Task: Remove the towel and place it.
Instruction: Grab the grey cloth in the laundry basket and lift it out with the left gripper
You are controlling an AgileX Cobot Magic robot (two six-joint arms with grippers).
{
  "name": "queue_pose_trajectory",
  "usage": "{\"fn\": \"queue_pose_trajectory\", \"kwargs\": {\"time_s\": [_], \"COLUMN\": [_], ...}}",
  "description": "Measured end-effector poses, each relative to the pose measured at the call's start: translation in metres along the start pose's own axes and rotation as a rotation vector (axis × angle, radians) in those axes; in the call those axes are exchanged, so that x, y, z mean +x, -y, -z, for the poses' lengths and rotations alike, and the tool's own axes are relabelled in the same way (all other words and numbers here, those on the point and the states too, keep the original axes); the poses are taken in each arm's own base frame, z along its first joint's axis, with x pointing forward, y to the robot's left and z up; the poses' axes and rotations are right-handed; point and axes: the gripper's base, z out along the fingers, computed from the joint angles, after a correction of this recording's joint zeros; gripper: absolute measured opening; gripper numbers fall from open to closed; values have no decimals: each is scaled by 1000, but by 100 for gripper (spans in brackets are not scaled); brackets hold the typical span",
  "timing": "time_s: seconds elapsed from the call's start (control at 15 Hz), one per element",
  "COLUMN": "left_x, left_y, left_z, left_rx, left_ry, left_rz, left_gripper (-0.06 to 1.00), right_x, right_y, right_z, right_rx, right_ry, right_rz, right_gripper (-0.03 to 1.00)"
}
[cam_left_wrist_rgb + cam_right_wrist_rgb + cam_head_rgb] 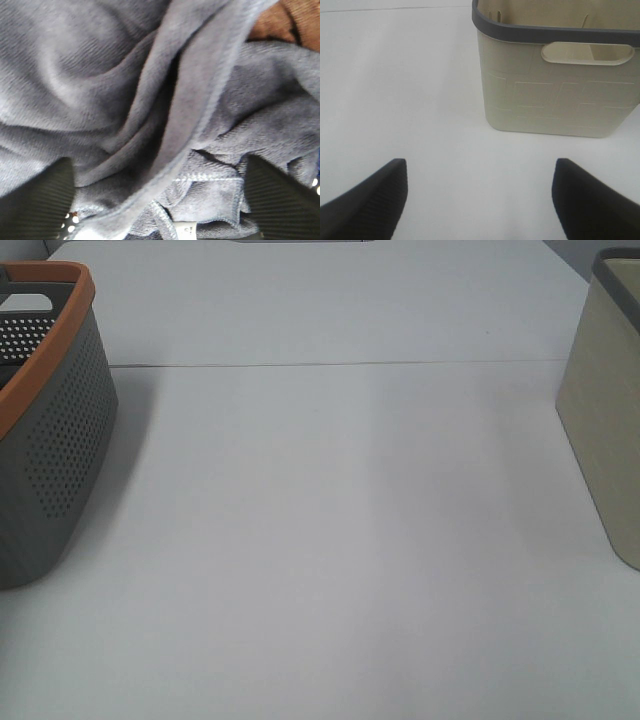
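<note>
At the far left of the high view stands a grey basket [60,450] with a perforated wall and an orange rim, cut off by the picture's edge. The towel [115,75] shows only in the left wrist view: a soft grey-blue cloth, bunched in deep folds, with one long hemmed edge running across it and a small white label [184,229] near the camera. The left gripper [157,200] hangs right over it with its ribbed black fingers [35,200] spread wide. Folds lie between them, but they are not closed on the cloth. A rust-brown patch [280,20] peeks past the towel's far edge (cloth or plastic, I cannot tell). Tiny bright dots sit beside each finger, and what the towel lies in I cannot say for sure.

The middle is plain white table [330,540], matte and evenly lit, with one thin seam [330,364] crossing it towards the back.

On the right stands a beige basket [605,410], also cut by the frame. The right wrist view shows its dark grey rim, an oval handle slot and faint moulded rectangles on the wall [560,100]. The right gripper [480,200] hovers above bare table, clear of that basket, fingers [370,200] wide apart and holding nothing
</note>
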Motion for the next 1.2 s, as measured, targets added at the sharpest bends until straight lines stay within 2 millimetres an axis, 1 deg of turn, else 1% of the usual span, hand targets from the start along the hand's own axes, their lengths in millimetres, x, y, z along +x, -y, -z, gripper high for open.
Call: {"fn": "queue_pose_trajectory", "kwargs": {"time_s": [0.07, 0.13, 0.33, 0.4, 0.67, 1.0, 1.07, 1.2], "left_x": [0, 1, 2, 2, 1, -6, -7, -8], "left_y": [0, 0, -1, -2, -4, -2, -1, 4], "left_z": [0, 0, 0, 0, 0, 0, 2, 13], "left_rx": [4, 2, -15, -24, -52, -38, -30, -19], "left_ry": [-7, -14, -29, -27, -23, 6, 21, 49], "left_rz": [-3, -7, -5, 21, 162, 184, 196, 233], "left_gripper": [59, 46, 8, 1, 0, 0, 0, 0], "right_x": [0, 0, 0, 0, 0, 0, 0, 0], "right_y": [0, 0, 0, 0, 0, 0, 0, 0], "right_z": [0, 0, 0, 0, 0, 0, 0, 0], "right_rx": [0, 0, 0, 0, 0, 0, 0, 0], "right_ry": [0, 0, 0, 0, 0, 0, 0, 0], "right_rz": [0, 0, 0, 0, 0, 0, 0, 0], "right_gripper": [71, 71, 71, 71, 71, 71, 71, 71]}}
